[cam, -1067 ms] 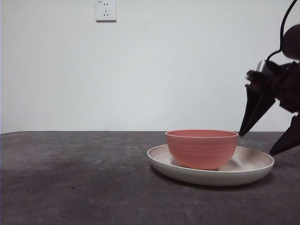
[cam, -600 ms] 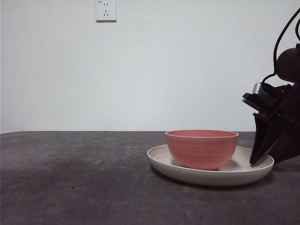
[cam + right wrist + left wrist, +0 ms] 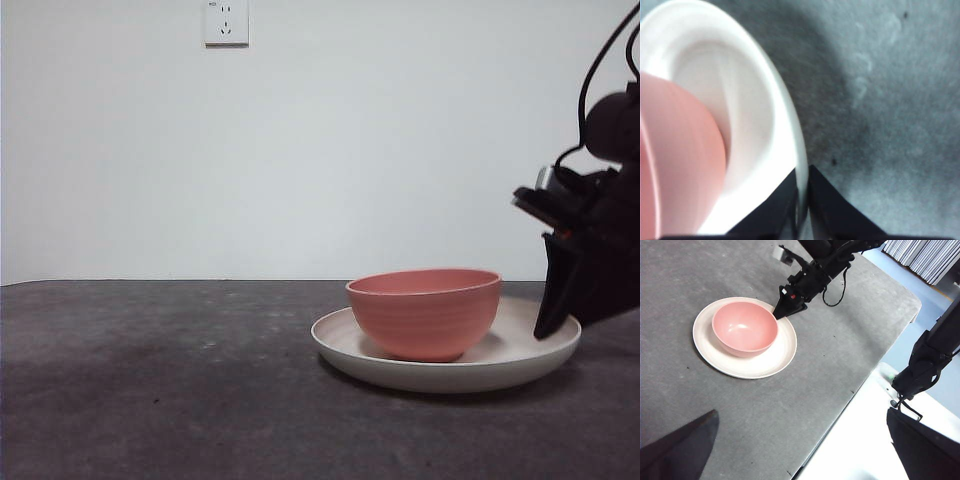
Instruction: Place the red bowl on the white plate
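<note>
Grey, mottled tabletop [image 3: 150, 400] runs back to a plain white wall [image 3: 350, 150] with a socket [image 3: 226, 21] high up at about eleven o'clock. On the table lies the white plate [image 3: 520, 362], and the red bowl [image 3: 424, 312] sits inside it, slightly tipped, with its rim a little higher toward three o'clock. From the bowl, the right gripper [image 3: 552, 322] is at three o'clock in the front view, its black jaws pinched on the plate's rim; the right wrist view shows the two jaws nearly together with the white rim [image 3: 799, 200] held between them. From the left wrist camera, that gripper [image 3: 776, 316] touches the plate [image 3: 765, 362] at its two o'clock edge, just beside the bowl [image 3: 745, 329]. The left gripper [image 3: 800, 450] hangs well away above the table, jaws spread wide apart, holding nothing.
</note>
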Controlling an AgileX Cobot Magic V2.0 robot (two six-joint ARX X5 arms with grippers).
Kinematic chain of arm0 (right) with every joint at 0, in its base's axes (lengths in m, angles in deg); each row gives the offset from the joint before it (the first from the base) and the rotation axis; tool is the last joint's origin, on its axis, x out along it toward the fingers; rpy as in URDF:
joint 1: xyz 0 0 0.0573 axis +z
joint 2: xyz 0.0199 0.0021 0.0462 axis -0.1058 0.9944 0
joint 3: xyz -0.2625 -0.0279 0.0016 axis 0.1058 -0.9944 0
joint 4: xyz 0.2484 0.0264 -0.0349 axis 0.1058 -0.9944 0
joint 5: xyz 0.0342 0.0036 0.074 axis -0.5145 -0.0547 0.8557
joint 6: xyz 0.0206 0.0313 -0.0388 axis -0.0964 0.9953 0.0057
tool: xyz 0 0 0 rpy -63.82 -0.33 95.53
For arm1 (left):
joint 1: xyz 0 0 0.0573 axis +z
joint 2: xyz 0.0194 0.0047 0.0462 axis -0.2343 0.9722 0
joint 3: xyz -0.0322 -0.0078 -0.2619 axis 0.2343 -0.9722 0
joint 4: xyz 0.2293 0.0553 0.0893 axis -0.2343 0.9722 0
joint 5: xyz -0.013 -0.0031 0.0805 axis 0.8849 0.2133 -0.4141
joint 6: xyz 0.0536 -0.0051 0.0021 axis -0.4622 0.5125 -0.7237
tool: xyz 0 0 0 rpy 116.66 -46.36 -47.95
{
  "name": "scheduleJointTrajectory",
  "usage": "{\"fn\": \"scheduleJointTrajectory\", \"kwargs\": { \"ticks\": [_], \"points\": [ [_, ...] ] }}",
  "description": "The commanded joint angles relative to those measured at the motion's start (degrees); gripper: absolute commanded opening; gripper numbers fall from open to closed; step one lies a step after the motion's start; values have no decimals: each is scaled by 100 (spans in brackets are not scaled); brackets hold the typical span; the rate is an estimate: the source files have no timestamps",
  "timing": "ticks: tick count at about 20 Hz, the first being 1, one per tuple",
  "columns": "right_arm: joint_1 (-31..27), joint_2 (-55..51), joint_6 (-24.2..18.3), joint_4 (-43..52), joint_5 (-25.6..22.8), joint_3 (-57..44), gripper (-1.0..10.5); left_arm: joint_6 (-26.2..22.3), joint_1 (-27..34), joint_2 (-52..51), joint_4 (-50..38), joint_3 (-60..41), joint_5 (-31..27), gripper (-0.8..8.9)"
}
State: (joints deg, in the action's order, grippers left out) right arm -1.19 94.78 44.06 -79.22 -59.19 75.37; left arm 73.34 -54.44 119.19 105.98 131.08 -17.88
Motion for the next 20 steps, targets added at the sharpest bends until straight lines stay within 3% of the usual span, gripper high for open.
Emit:
{"fn": "scheduleJointTrajectory", "kwargs": {
  "ticks": [1, 9, 15, 20],
  "points": [
    [70, -142, 39, -42, 42, 240, 9, 13, -28, 24, -72, 57, 4, 566],
    [881, -267, 671, -275, 278, 874, 9, 11, -28, 24, -72, 57, 4, 566],
    [1648, 59, 1156, 337, 66, 874, 9, 13, -28, 24, -72, 57, 4, 566],
    [1808, 728, 1329, 581, -173, 874, 9, 15, -28, 24, -74, 57, 4, 566]
  ]
}}
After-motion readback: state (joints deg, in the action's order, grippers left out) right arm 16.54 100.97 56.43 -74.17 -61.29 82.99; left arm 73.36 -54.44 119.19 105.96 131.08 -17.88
